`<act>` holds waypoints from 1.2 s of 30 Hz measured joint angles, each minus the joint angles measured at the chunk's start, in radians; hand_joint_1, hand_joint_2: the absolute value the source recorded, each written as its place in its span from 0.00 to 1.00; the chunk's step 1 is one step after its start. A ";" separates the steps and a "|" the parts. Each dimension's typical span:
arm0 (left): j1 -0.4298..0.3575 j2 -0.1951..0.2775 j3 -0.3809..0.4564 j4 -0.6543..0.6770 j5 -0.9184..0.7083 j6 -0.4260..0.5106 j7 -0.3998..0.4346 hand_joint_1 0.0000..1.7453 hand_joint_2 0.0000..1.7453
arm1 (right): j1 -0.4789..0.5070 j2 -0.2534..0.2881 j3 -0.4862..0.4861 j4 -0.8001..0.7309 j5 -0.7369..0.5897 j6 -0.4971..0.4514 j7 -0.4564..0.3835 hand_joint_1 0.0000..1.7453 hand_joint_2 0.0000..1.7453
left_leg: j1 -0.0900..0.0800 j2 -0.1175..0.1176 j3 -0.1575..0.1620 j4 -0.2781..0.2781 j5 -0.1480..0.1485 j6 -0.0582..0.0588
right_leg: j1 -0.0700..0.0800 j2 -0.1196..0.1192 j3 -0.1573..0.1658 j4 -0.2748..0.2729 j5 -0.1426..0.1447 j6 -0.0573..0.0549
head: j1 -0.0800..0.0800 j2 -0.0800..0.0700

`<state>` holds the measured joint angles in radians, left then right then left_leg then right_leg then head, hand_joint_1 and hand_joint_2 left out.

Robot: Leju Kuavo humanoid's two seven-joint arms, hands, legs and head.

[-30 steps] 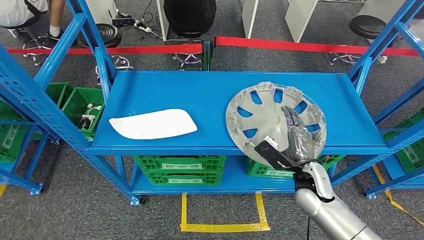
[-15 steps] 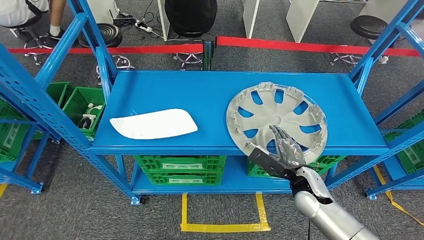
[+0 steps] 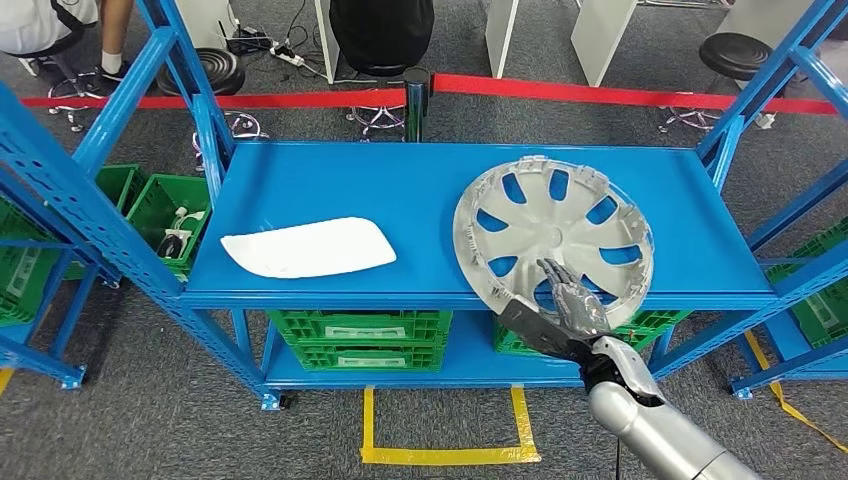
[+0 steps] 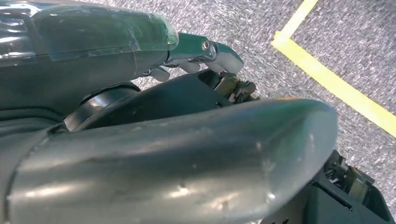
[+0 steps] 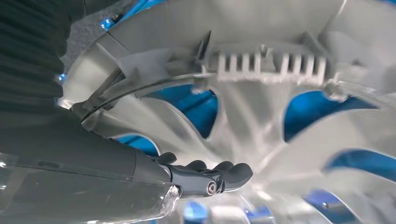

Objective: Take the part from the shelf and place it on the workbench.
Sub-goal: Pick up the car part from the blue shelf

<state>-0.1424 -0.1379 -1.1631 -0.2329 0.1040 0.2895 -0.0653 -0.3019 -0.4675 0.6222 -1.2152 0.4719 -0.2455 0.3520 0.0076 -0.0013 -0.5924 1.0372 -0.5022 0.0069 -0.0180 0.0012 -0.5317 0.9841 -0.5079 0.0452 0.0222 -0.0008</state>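
A silver wheel cover (image 3: 553,235) lies on the right half of the blue shelf (image 3: 400,180), its near rim over the shelf's front edge. My right hand (image 3: 566,297) holds that near rim, fingers on the spoked face and the thumb under the edge. In the right wrist view the curled fingers (image 5: 210,177) press on a spoke of the wheel cover (image 5: 261,116). A flat white part (image 3: 308,247) rests on the left half of the shelf. My left hand (image 4: 201,49) hangs over the floor and holds nothing, its fingers stretched out.
Blue shelf posts (image 3: 205,130) stand at both ends. Green crates (image 3: 357,338) sit on the lower shelf and more green crates (image 3: 160,210) stand to the left. Yellow floor tape (image 3: 445,455) marks a box in front. Beyond a red barrier tape (image 3: 620,95) are stools and a seated person (image 3: 40,25).
My right hand slid back from the middle of the wheel cover to its near rim and took hold there. The cover's far edge has shifted slightly.
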 joint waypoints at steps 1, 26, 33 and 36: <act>0.000 0.000 0.000 0.001 0.001 0.000 0.001 0.00 0.00 | 0.000 -0.003 0.003 0.007 -0.004 -0.003 -0.003 0.00 1.00 | 0.000 0.000 0.000 0.000 0.000 0.000 | 0.000 0.000 0.000 0.000 0.000 0.000 | 0.000 0.000; 0.005 -0.002 0.001 0.013 0.076 0.020 -0.019 0.00 0.00 | -0.020 -0.086 0.029 0.047 -0.034 -0.076 0.047 1.00 1.00 | 0.000 -0.003 0.004 0.000 0.001 0.001 | 0.000 -0.002 0.008 -0.003 0.002 0.002 | 0.001 0.000; 0.010 -0.002 0.017 0.013 0.083 0.024 -0.022 0.00 0.00 | -0.020 -0.097 0.029 0.046 -0.039 -0.078 0.052 1.00 1.00 | 0.000 -0.004 0.005 0.000 0.000 0.003 | 0.000 -0.004 0.008 -0.004 0.001 0.002 | 0.001 0.000; 0.011 -0.002 0.019 0.013 0.103 0.036 -0.032 0.00 0.00 | -0.001 -0.116 0.016 0.024 -0.071 -0.090 0.072 1.00 1.00 | 0.000 -0.007 0.005 0.000 0.000 0.003 | 0.000 -0.007 0.008 -0.004 0.001 0.002 | 0.001 0.000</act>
<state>-0.1318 -0.1399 -1.1438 -0.2201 0.2066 0.3254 -0.0976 -0.3027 -0.5840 0.6382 -1.1914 0.4009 -0.3353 0.4237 0.0073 -0.0085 -0.5876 1.0373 -0.5022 0.0098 -0.0182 -0.0063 -0.5240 0.9803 -0.5074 0.0469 0.0231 -0.0008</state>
